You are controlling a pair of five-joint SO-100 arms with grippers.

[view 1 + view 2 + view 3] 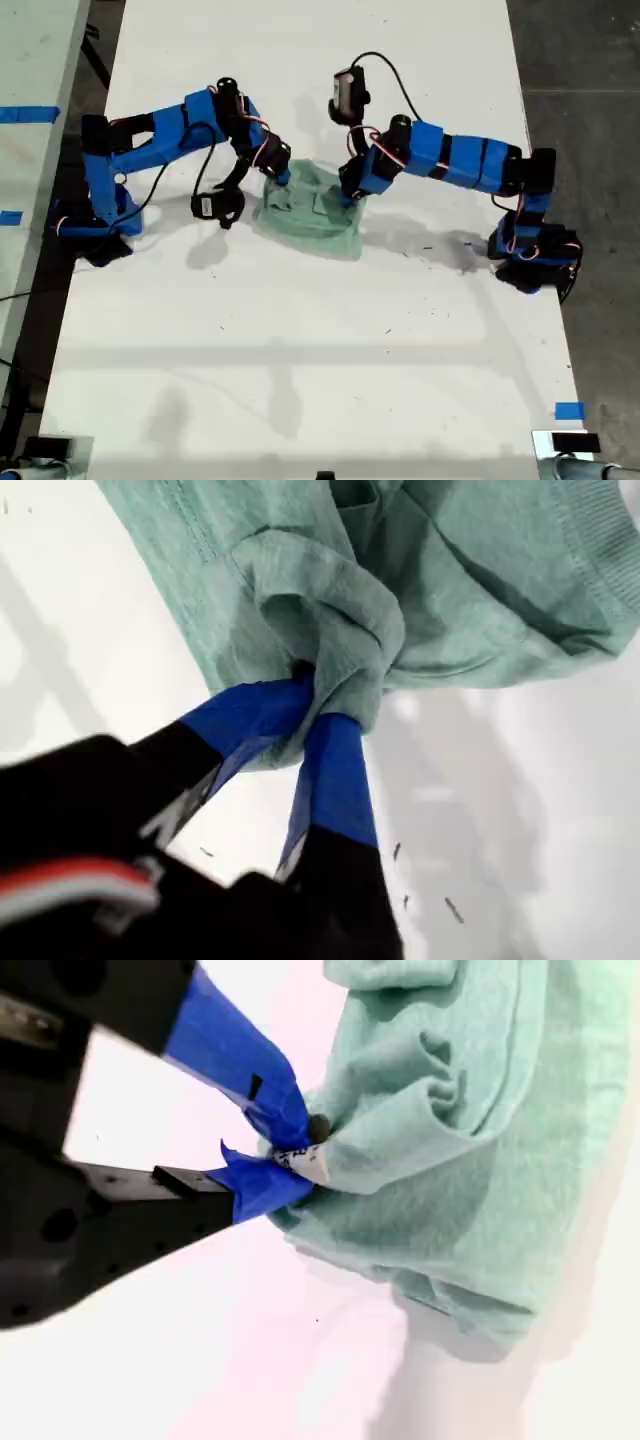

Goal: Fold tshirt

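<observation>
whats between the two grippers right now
Only the tshirt: in the exterior view it lies bunched between my first gripper and my second gripper, each pinching an edge of it.

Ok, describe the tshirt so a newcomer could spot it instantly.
On the long white table, look between the two blue arms near the middle. The tshirt is the crumpled mint-green cloth heap there, pinched on both sides by blue fingers; nothing else is soft or green.

Robot lab, white bench (300, 380), concrete floor (590, 60), tape marks (568, 410)
</observation>
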